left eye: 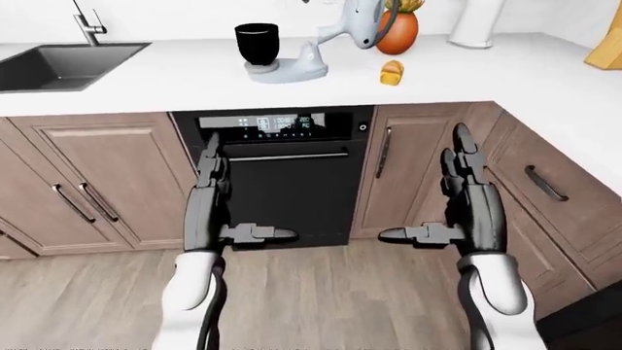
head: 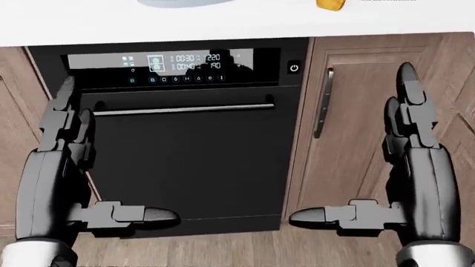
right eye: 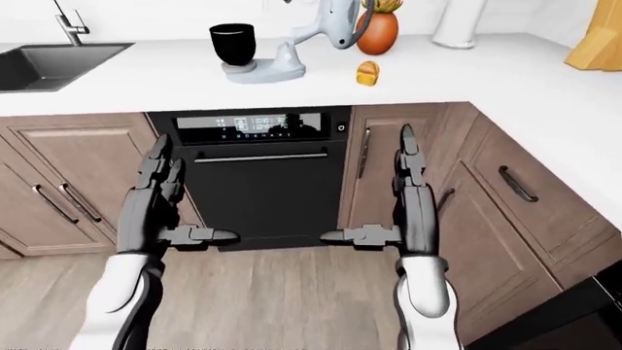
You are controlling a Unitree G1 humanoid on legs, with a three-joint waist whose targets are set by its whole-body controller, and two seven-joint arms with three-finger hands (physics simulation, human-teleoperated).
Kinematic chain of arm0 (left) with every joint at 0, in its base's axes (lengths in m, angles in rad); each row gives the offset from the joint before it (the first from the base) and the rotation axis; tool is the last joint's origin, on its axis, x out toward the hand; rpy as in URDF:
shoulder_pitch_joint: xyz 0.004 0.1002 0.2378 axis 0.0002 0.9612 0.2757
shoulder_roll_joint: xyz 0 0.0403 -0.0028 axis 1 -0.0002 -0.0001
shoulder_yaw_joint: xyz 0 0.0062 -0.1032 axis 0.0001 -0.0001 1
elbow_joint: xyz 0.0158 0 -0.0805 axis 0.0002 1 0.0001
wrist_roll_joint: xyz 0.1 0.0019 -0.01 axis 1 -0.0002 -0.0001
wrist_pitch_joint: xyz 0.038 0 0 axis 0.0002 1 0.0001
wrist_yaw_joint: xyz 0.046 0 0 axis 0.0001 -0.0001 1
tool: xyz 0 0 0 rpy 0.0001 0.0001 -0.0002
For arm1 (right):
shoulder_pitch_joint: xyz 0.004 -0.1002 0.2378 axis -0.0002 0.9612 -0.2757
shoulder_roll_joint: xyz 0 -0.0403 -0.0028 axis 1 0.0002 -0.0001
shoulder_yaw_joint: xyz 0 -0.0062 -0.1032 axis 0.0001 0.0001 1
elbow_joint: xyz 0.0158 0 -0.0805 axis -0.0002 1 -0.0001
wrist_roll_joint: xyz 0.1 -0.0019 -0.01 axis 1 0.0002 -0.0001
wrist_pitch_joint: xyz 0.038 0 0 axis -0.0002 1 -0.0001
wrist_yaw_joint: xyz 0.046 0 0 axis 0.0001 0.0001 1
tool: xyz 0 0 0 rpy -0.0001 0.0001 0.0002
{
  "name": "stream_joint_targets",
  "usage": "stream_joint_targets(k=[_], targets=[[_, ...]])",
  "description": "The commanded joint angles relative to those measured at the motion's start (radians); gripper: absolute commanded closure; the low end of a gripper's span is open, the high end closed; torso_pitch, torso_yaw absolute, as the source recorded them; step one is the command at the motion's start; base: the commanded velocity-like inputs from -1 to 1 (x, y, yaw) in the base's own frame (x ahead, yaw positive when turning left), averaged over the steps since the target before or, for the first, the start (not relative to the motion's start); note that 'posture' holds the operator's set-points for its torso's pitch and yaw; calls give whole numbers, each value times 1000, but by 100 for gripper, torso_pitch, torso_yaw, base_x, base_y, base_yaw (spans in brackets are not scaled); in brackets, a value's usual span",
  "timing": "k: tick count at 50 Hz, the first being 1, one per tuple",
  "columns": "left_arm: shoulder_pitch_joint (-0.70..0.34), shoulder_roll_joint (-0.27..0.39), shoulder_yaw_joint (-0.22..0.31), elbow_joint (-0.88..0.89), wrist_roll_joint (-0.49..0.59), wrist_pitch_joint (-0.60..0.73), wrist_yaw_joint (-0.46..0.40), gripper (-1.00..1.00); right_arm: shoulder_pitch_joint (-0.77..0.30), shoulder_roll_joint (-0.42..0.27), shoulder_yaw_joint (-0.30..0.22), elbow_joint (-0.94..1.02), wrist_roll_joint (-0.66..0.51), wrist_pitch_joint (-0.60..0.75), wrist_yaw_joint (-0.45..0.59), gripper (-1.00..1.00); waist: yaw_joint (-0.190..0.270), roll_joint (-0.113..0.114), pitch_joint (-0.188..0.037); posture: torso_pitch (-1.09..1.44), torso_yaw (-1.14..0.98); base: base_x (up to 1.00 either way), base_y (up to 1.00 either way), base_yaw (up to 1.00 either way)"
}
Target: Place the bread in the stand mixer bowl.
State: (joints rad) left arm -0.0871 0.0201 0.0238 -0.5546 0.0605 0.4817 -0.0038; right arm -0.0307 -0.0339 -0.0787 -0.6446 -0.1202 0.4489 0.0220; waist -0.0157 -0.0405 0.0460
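Observation:
The bread (left eye: 391, 72), a small golden loaf, lies on the white counter (left eye: 195, 80), right of the stand mixer (left eye: 330, 36); it also shows at the top edge of the head view (head: 330, 4). The mixer is grey with its head tilted up, and its black bowl (left eye: 257, 42) stands on its base. My left hand (left eye: 225, 197) and right hand (left eye: 452, 197) are both open and empty, fingers up, thumbs turned inward, held low before the black oven (left eye: 282, 175) and the wooden cabinet right of it, well below and apart from the bread.
A sink (left eye: 58, 64) with a tap sits at the counter's left. An orange vase (left eye: 399, 30) and a white jar (left eye: 476, 22) stand behind the bread. Wooden cabinets (left eye: 87, 182) flank the oven; the counter turns a corner on the right (left eye: 574, 109). Wood floor lies below.

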Motion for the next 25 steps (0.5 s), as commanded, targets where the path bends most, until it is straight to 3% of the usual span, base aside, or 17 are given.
stream_joint_targets(k=[1, 4, 7, 9, 11, 12, 13, 14, 19, 20, 22, 25], targets=[[-22, 7, 10, -45, 3, -32, 4, -100, -18, 0, 4, -38, 2, -27, -3, -100, 7, -18, -22, 0, 0, 8, 49, 0], [-23, 8, 16, -49, 0, -30, 4, -100, -15, 0, 3, -38, 3, -31, -3, -100, 3, -17, -36, 0, 0, 7, 49, 0], [-15, 7, 10, -52, 2, -35, 4, -100, -12, 0, 5, -37, 1, -30, -4, -100, -5, 22, -18, 0, 0, 8, 49, 0], [-13, 7, 10, -50, 2, -38, 3, -100, -10, 1, 6, -32, 2, -35, -4, -100, -7, 67, -21, 0, 0, 7, 48, 0], [-12, 7, 13, -52, 1, -38, 3, -100, -8, 2, 4, -31, 5, -39, -4, -100, 4, 164, -51, 0, 0, 8, 42, 0], [-9, 7, 12, -49, 3, -44, 4, -100, -1, 3, 2, -24, 9, -52, -4, -100, 9, 99, -12, 0, 0, 0, 0, 0], [-8, 6, 13, -49, 2, -44, 4, -100, 0, 4, 2, -24, 13, -55, -4, -100, 11, 123, -27, 0, 0, 0, 0, 0], [-8, 6, 12, -51, 3, -41, 4, -100, 0, 5, 2, -23, 16, -54, -5, -100, 13, 125, -35, 0, 0, 0, 0, 0], [-4, 5, 12, -49, 2, -46, 4, -100, -1, 1, 3, -19, 11, -56, -5, -100, 13, 86, -32, 0, 0, 0, 0, 0], [-3, 5, 12, -47, 3, -49, 4, -100, 1, 2, 3, -19, 10, -56, -6, -100, 17, 89, -49, 0, 0, 10, 0, 0], [-5, 6, 12, -52, 3, -43, 5, -100, 1, 1, 3, -22, 8, -54, -6, -100, 26, 81, -31, 0, 0, 12, 0, 0], [-5, 6, 14, -55, 1, -41, 5, -100, 5, 2, 5, -24, 5, -55, -7, -100, 32, 71, -29, 0, 0, 16, 0, 0]])
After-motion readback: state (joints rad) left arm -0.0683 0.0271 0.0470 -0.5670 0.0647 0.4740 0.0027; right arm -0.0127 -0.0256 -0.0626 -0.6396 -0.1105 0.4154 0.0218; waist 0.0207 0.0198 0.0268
